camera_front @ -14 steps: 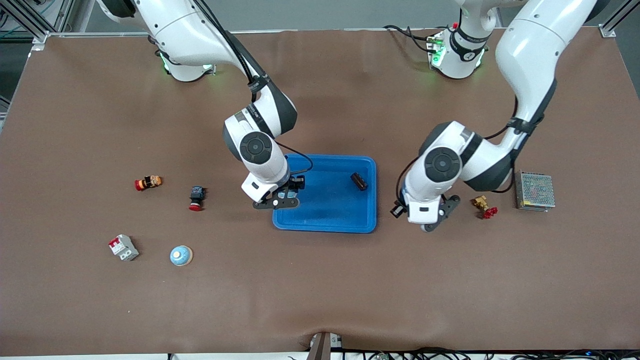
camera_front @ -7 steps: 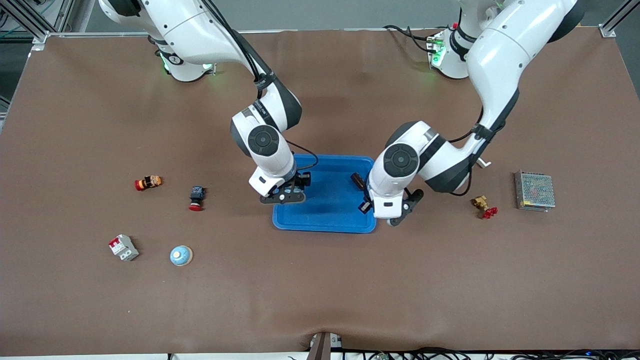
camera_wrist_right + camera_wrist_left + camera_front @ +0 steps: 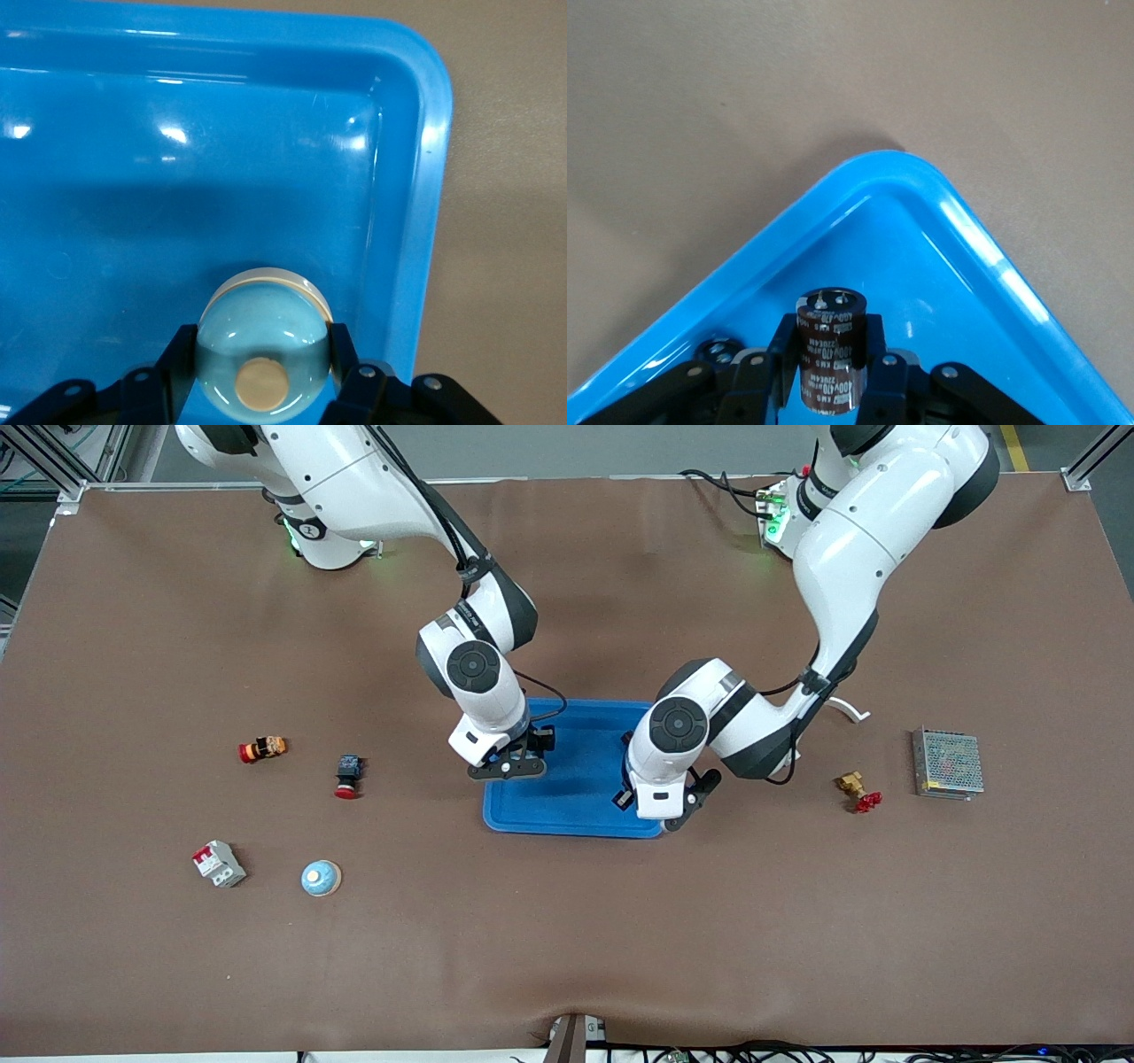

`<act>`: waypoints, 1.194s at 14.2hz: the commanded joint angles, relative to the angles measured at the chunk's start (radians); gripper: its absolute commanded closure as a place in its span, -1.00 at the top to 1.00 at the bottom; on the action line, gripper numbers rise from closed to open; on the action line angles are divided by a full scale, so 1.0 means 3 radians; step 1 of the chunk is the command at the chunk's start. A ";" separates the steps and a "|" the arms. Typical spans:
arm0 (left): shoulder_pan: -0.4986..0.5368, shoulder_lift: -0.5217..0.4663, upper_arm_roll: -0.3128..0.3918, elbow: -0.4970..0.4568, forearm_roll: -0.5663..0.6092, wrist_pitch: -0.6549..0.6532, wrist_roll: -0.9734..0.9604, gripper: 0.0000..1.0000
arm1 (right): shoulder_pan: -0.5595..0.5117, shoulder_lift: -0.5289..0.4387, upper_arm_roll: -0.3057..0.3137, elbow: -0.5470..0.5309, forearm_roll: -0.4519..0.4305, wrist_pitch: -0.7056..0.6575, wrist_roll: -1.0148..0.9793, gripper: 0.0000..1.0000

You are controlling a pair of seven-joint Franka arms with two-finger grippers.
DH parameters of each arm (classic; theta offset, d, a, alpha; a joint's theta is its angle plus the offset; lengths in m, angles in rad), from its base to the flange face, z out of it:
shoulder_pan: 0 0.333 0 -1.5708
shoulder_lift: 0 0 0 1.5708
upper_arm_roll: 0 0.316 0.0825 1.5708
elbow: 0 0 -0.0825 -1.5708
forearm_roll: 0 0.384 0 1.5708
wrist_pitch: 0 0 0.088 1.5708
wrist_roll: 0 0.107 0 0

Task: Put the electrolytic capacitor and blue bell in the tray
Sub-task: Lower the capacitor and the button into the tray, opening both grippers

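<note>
The left arm has swung in over the tray [image 3: 576,815] since a second ago. Left gripper [image 3: 828,376] is clamped on the electrolytic capacitor [image 3: 830,360], a stiff, light, slick-sleeved can (grip across its round sides), long axis lying across the fingers. Right gripper [image 3: 262,376] pinches the blue bell [image 3: 263,359], a smooth dome, button facing the wrist camera, over the tray's corner.

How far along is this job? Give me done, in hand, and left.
Done: both parts are off the table and over the tray. In hand: the left gripper is shut on the capacitor, and the right gripper is shut on the blue bell. Left: open both grippers so the parts rest in the tray, then pull the arms clear.
</note>
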 commanded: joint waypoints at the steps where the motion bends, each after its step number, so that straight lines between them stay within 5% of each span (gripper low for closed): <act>1: -0.0068 0.0084 0.0052 0.0108 0.0005 0.0084 -0.0011 -1.00 | 0.0075 -0.0011 -0.0036 -0.0031 0.0020 0.0055 0.0090 0.01; 4: -0.0068 0.0130 0.0052 0.0108 0.0010 0.0161 0.0004 -1.00 | 0.0116 0.0009 -0.0041 -0.0031 0.0005 0.0060 0.0116 0.01; 9: -0.0063 0.0171 0.0068 0.0108 0.0010 0.0161 0.0009 -0.29 | 0.0167 0.0070 -0.0041 -0.0031 -0.0006 0.0177 0.0172 0.01; 12: -0.0017 0.0125 0.0068 0.0129 0.0005 0.0161 0.0004 1.00 | 0.0178 0.0081 -0.0046 -0.0031 -0.0006 0.0188 0.0173 0.03; 13: -0.0017 0.0084 0.0063 0.0134 0.0005 0.0140 0.0004 1.00 | 0.0178 0.0081 -0.0046 -0.0031 -0.0006 0.0188 0.0173 0.07; 15: 0.0014 0.0002 0.0058 0.0134 0.0010 0.0125 0.0004 1.00 | 0.0173 0.0081 -0.0046 -0.0031 -0.0006 0.0183 0.0173 0.33; 17: 0.0050 -0.0110 0.0052 0.0144 0.0010 0.0003 0.0019 1.00 | 0.0173 0.0081 -0.0046 -0.0031 -0.0006 0.0178 0.0173 1.00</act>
